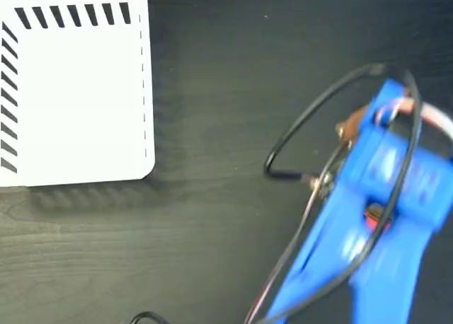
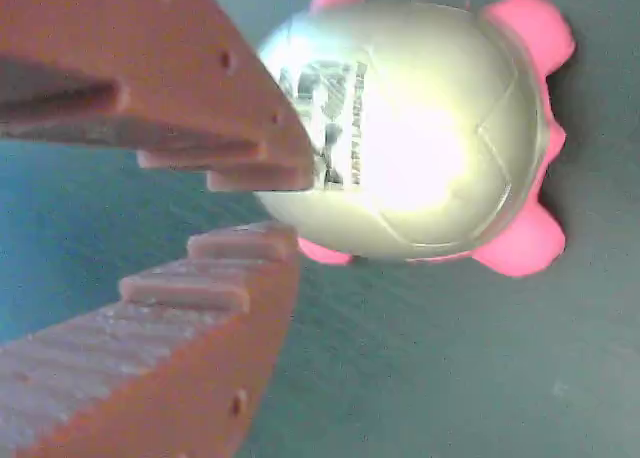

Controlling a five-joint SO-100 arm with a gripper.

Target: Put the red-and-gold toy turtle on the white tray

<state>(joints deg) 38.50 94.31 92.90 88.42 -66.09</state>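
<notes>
In the wrist view the red-and-gold toy turtle (image 2: 420,128) lies on the dark table, its shiny gold shell up with the black-and-white code sticker facing me and pinkish-red feet at its rim. My gripper (image 2: 270,206) is open by a narrow gap. Its brown ridged fingertips sit just left of the turtle, and the upper finger (image 2: 180,88) overlaps the shell's edge. Nothing is between the fingers. In the fixed view the blurred blue arm (image 1: 382,218) covers the turtle. The white tray (image 1: 78,97), with black diagonal stripes along two edges, lies at the top left, far from the arm.
Black cables (image 1: 311,126) loop out from the arm over the dark wooden table (image 1: 212,232). Another cable end (image 1: 145,318) shows at the bottom edge.
</notes>
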